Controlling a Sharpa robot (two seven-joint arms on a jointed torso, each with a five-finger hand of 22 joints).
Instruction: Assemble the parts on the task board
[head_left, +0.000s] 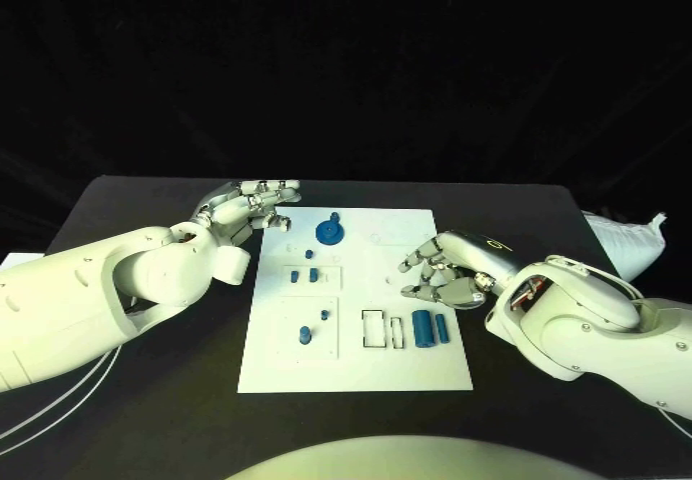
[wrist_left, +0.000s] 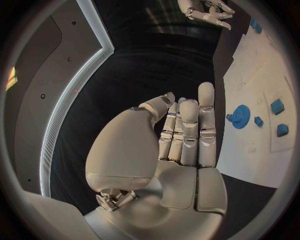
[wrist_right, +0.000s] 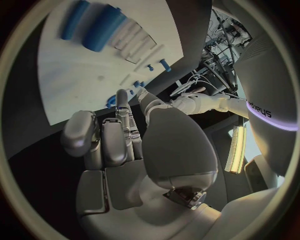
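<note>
We count one white task board (head_left: 418, 370) at the centre of the black worktop (head_left: 130, 200) in the head view, a little wider than it is tall in the frame.

On it we count one blue gear (head_left: 330, 233) near the board's upper left, and two blue cylinders (head_left: 428, 328) side by side at the lower right, their long axes running up and down the frame. Two empty rectangular outlines (head_left: 382, 330) lie just left of them. Several small blue pegs (head_left: 303, 275) sit in the left-hand panels; we make out about six, but some are too small to be sure.

Left hand (head_left: 254, 209): at the board's upper left corner, fingers (wrist_left: 206, 112) close together and nearly straight in the left wrist view, holding nothing.

Right hand (head_left: 450, 272): over the board's right edge, just above the cylinders in the frame, fingers (wrist_right: 119, 135) loosely curled, nothing in them.

Writing: grey lettering on the large white body part with the purple light band in the right wrist view, too bent for us to read surely. No print on the board is legible.
</note>
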